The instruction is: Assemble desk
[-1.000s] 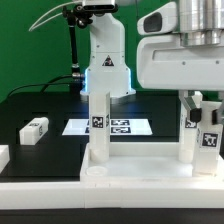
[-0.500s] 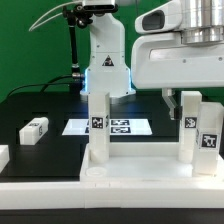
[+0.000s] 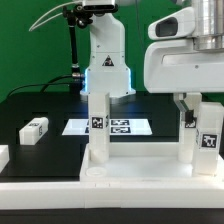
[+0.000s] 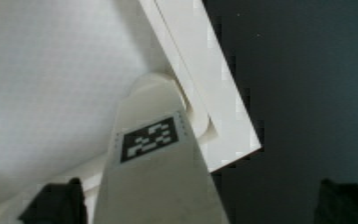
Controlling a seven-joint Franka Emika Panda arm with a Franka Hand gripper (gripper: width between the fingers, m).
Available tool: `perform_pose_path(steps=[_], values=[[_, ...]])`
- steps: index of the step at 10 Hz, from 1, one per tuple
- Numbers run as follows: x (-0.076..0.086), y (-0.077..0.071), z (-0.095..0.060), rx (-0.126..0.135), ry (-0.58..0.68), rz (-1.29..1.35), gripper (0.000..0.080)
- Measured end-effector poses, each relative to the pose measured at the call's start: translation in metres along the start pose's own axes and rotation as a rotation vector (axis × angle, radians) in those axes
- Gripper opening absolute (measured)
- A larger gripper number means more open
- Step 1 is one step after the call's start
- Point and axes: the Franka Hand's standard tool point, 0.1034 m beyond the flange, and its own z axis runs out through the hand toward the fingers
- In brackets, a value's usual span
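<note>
The desk top [image 3: 135, 172] lies flat along the near edge of the black table [image 3: 40, 105], rim up; three legs stand upright on it. The left leg [image 3: 99, 125] rises from the corner at the exterior view's left, its tag facing the camera; the nearer right leg [image 3: 207, 140] rises from the corner at the exterior view's right, also showing its tag.

Over to the gripper [image 3: 200, 110]; it hangs right above that right leg, jaws spread wide and gripping nothing; one finger [image 3: 183, 108] hangs just beside the leg's top.

From the wrist view the same leg [image 4: 149, 150] runs up between the two dark fingertips [image 4: 51, 203], and the gripper [image 4: 197, 205] straddles it with a gap on the side we can judge; the desk top [image 4: 51, 70] fills the space beyond, its rim meeting the dark table [image 4: 309, 80].

Further out, a loose leg [image 3: 35, 128] lies on its side near the table's left edge in the exterior view, well apart from the desk; the marker board [image 3: 118, 127] sits flat behind the desk top, mid-table; the arm's base [image 3: 106, 60] stands at the far edge.
</note>
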Motion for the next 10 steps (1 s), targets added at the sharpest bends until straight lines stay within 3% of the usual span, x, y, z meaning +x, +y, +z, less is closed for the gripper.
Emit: perform_pose_path(steps=[1,2,3,4,8,10], values=[[0.0,0.0,0.0,0.0,0.0,0.0,0.0566],[0.002,0.003,0.0,-0.002,0.002,0.01,0.0431],[0.001,0.005,0.001,-0.006,-0.001,0.098,0.0431],[0.002,0.007,0.002,-0.009,-0.003,0.185,0.0297],[0.002,0.008,0.002,-0.01,-0.004,0.468,0.0297],[0.003,0.01,0.002,-0.007,-0.038,0.776,0.0294]])
